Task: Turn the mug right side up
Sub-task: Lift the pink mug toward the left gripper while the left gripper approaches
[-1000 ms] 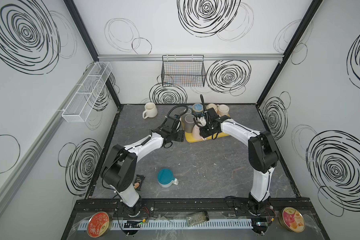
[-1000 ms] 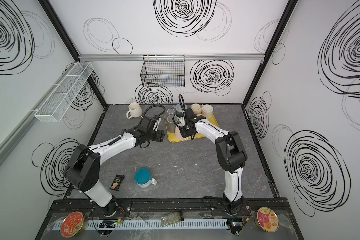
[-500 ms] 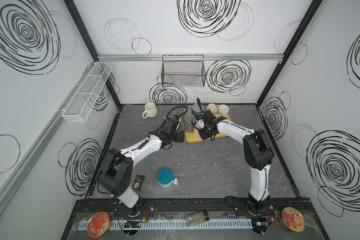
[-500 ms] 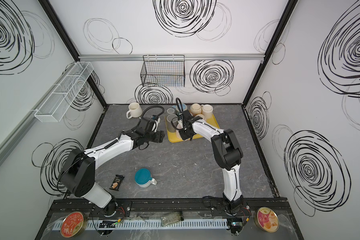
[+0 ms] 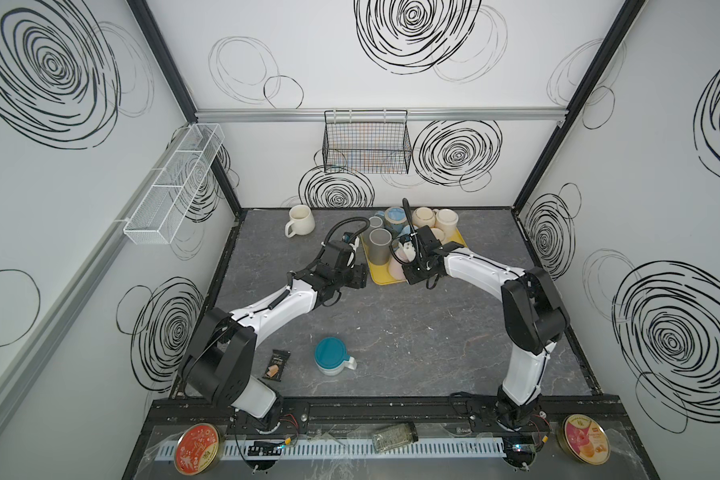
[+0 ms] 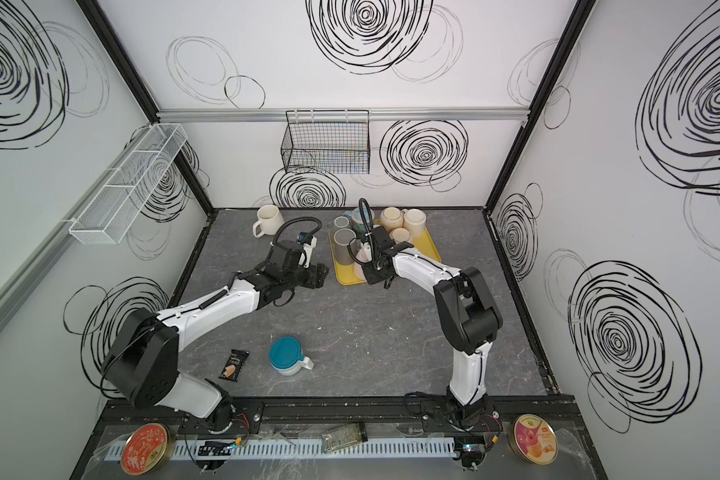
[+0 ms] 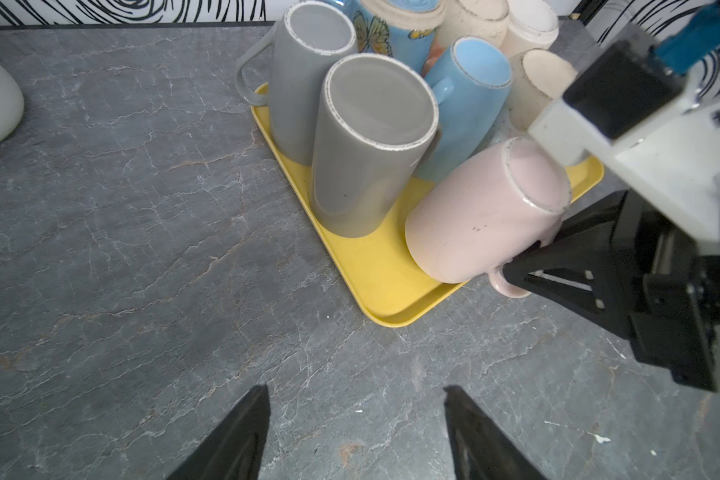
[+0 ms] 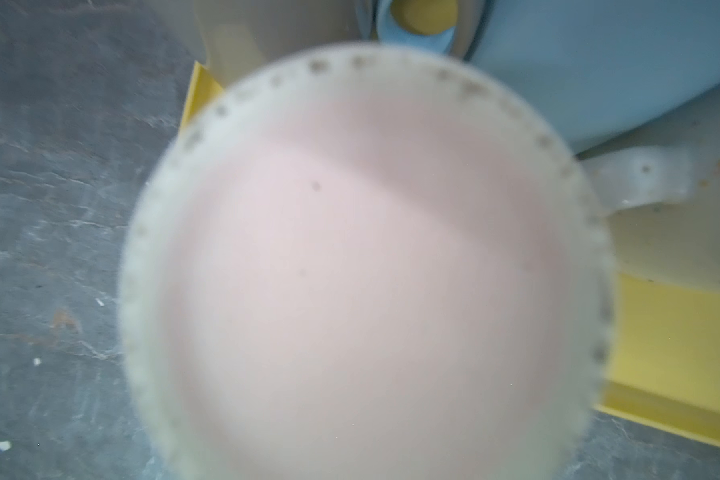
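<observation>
Plainly pink mug [image 7: 474, 212] handle pinched by right end effector [image 7: 524, 264].

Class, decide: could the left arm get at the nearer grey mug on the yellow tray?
Probably yes. The open left gripper faces the nearer grey mug across bare table, and the right gripper, shut on the pink mug, sits off to one side.

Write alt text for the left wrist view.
A pink mug, tilted base-up on a yellow tray, is gripped at its handle by the right end effector. Two upside-down grey mugs stand beside it; the left end effector is open.
</observation>
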{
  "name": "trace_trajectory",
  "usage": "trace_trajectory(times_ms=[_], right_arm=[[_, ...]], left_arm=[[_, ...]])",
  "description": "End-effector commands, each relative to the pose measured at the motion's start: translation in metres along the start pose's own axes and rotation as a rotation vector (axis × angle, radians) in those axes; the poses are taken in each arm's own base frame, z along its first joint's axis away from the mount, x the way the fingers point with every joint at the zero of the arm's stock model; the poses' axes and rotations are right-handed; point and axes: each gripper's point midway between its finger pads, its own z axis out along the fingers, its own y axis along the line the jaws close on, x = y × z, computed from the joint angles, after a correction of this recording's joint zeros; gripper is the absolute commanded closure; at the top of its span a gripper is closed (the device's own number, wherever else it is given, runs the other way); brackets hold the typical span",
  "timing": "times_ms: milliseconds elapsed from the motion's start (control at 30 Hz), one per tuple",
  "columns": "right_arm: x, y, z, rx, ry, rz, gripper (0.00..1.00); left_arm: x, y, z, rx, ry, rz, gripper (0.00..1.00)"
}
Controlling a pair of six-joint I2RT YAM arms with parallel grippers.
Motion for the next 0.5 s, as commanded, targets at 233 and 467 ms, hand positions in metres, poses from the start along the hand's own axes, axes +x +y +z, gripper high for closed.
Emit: trace_trajectory(times_ms=[233,467], right_arm=[[-0.081,0.021,-0.091,-0.114,-0.425,0.053,1.0],[-0.12,0.047,-0.189,-0.308,-0.764,0.035,1.0]], left_arm=[[-0.054,-0.039,-0.038,0.196,-0.265,0.034,0.29],[-0.082,-0.055,-0.076,0.333,-0.452,0.015,0.26]])
